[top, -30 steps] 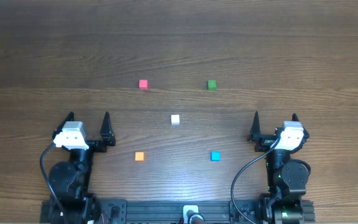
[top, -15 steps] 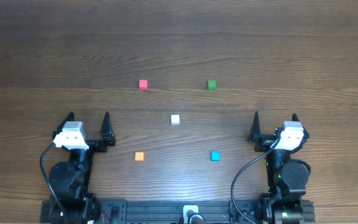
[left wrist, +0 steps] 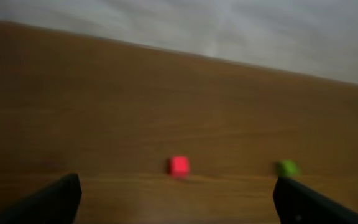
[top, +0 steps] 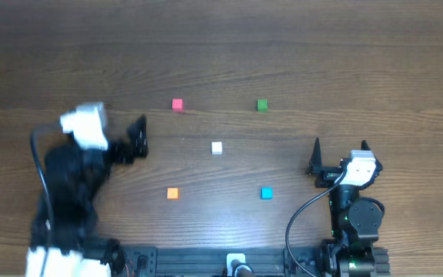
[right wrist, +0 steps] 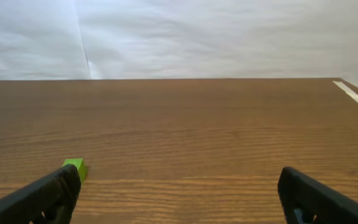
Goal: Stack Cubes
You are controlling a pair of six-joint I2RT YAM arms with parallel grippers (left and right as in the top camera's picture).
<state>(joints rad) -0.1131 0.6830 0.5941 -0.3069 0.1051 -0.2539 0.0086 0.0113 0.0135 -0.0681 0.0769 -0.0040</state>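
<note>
Wood-grain table point(top: 360, 61) carries five small cubes, all lying singly and well apart, none stacked on another. You have the pink cube point(top: 177, 104) and the green cube point(top: 262, 105) side by side in the far row. The white cube point(top: 217, 147) sits alone near the middle. The orange cube point(top: 172, 193) and the blue cube point(top: 266, 193) form the near row, closest to the arm bases.

Your left tool point(left wrist: 176, 186) is spread wide, with nothing between its fingers. In its wrist view the pink cube lies on the table ahead, roughly midway between the two fingers, and the green cube shows farther off toward one finger. From above, that arm is blurred; its dark finger shows left of the white cube and above the orange one, touching neither. It is well above the table.

Your right tool point(top: 340, 146) is also spread wide and empty. It stands over its base at the right side, to the right of the blue cube and clear of every cube. Its wrist view looks across bare wood, with the green cube resting just beyond one fingertip.
</note>
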